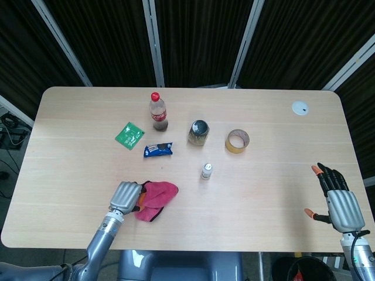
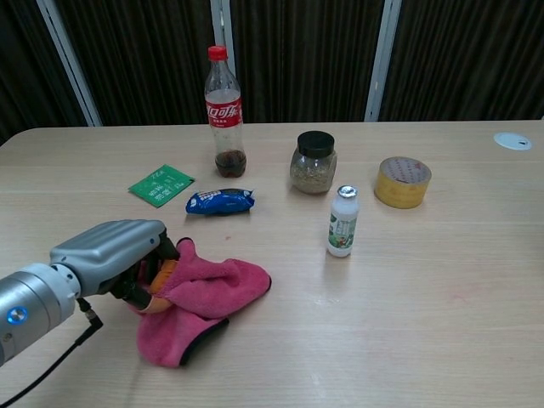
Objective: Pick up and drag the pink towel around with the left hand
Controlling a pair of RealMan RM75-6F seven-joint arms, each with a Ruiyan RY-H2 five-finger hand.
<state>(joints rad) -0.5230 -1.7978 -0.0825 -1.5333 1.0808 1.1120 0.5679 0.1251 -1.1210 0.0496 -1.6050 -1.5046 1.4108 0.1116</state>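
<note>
Table (image 1: 70, 117): bottle, jar, tape roll and packets sit in the upper middle, none touching the towel. Towel (image 2: 208, 293) bunched, lower left of chest view, one edge gripped in left hand (image 2: 115, 255). Pick-up looks done; drag likely under way. Right hand (image 1: 338, 202), lower right, fingers spread, holding nothing.
</note>
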